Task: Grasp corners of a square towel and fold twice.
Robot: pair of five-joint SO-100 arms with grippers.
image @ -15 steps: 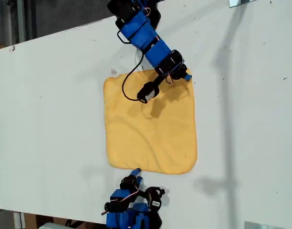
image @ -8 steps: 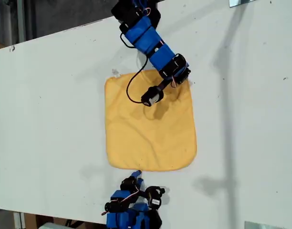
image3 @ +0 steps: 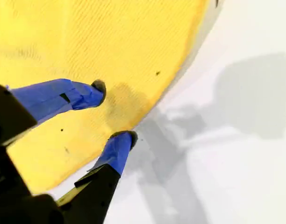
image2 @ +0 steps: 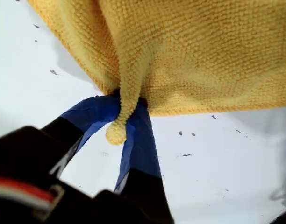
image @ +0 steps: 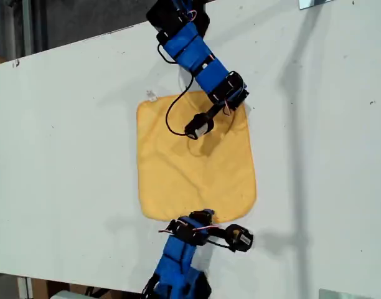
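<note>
The yellow-orange towel (image: 190, 168) lies spread on the white table (image: 66, 156), its white tag (image: 150, 95) at the corner toward the exterior view's upper left. My first gripper (image: 238, 99) (image2: 124, 105) is shut on the corner (image2: 117, 133) at the exterior view's upper right, with the towel (image2: 189, 51) bunched and raised there. My second gripper (image: 204, 216) (image3: 115, 112) is open over the towel's (image3: 87, 42) lower edge in the exterior view. One fingertip (image3: 100, 86) is above the cloth and the other (image3: 130, 136) is at its border.
The first arm's black wrist camera (image: 198, 126) and its looping cable hang over the towel's upper part. The table's far edge runs along the exterior view's top left, with dark floor beyond. Small metal pieces (image: 315, 3) sit at that view's right corners.
The second arm has reached out from the exterior view's bottom edge to the towel's lower border. The first gripper has shifted slightly, still holding its corner.
</note>
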